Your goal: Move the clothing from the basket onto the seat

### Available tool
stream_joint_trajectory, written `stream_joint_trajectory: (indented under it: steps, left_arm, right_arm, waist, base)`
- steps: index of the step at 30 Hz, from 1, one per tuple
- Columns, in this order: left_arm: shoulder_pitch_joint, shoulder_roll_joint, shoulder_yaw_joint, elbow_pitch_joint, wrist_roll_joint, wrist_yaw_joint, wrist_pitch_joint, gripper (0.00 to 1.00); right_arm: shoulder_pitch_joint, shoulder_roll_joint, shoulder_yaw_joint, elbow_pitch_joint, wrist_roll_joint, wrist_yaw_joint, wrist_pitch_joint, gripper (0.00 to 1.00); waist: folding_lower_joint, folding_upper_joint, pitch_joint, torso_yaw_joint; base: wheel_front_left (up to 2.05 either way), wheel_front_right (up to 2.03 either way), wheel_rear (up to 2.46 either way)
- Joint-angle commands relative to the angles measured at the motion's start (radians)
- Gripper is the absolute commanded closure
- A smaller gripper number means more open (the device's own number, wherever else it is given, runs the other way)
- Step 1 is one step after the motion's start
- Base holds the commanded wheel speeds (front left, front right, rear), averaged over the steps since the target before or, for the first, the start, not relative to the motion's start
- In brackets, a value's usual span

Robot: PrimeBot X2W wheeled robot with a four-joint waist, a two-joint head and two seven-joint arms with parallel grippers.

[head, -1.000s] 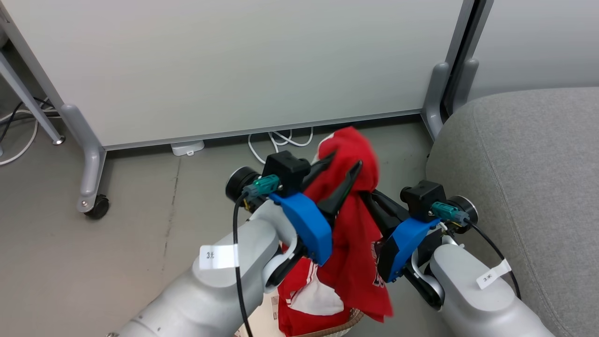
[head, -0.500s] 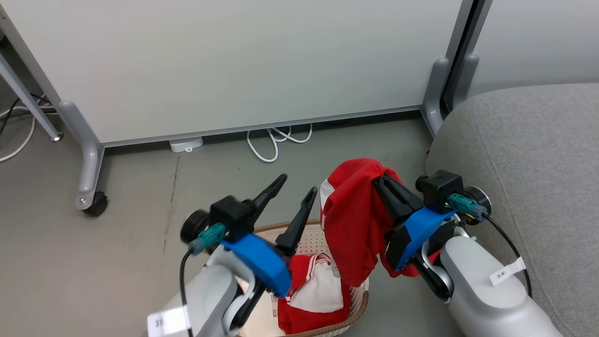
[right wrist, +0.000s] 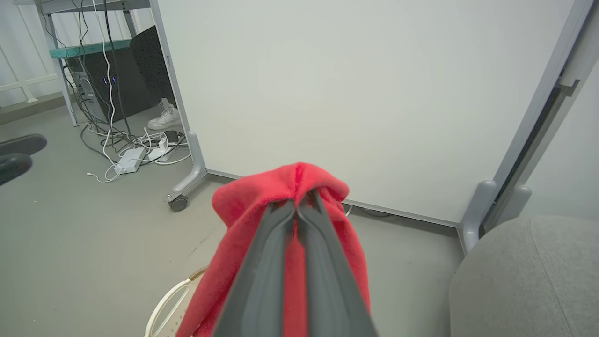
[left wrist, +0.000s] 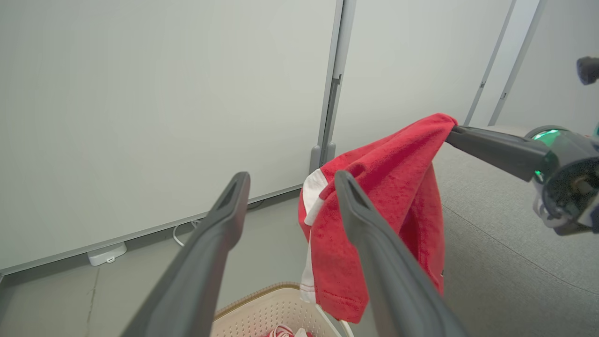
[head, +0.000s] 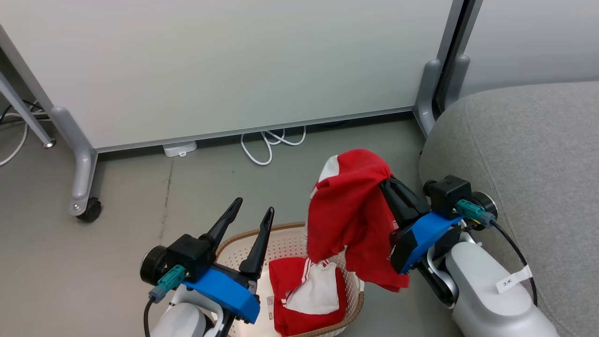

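A: Progress so far?
B: Right gripper (head: 388, 185) clamped on one red garment (head: 351, 215), hanging above the basket (head: 285, 245), left of the seat (head: 529, 154) (nothing delivered yet). Left gripper (head: 255, 207): jaws apart, empty. Second garment (head: 304, 290) lies in the basket.

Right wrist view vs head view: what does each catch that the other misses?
Right wrist adds: a cable tangle and a white shoe, far left. Head adds: the second red garment lying in the basket, beside a paper label. Both: right gripper shut on the held red garment, grey seat, white partition.
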Motion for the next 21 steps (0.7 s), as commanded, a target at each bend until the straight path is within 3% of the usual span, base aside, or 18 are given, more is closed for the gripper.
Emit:
stream_joint_trajectory:
  steps: [1, 13, 21]
  left_arm:
    - [0.014, 0.001, 0.009, -0.004, 0.009, -0.005, -0.005, 0.0]
    - [0.043, -0.006, 0.03, -0.02, 0.04, -0.007, -0.005, 0.0]
    - [0.042, 0.001, 0.027, -0.032, 0.038, -0.007, -0.005, 0.0]
  right_arm:
    - [0.011, -0.005, -0.004, -0.005, -0.007, 0.0, -0.005, 1.0]
    - [0.026, 0.002, -0.021, -0.018, -0.017, 0.0, -0.005, 1.0]
    - [0.029, 0.012, -0.027, -0.035, -0.025, 0.0, -0.005, 1.0]
  waist:
    - [0.0, 0.0, 0.0, -0.001]
    - [0.0, 0.0, 0.008, -0.042]
    - [0.0, 0.0, 0.019, -0.139]
  base:
    - [0.0, 0.0, 0.0]
    - [0.0, 0.0, 0.0]
    - [0.0, 0.0, 0.0]
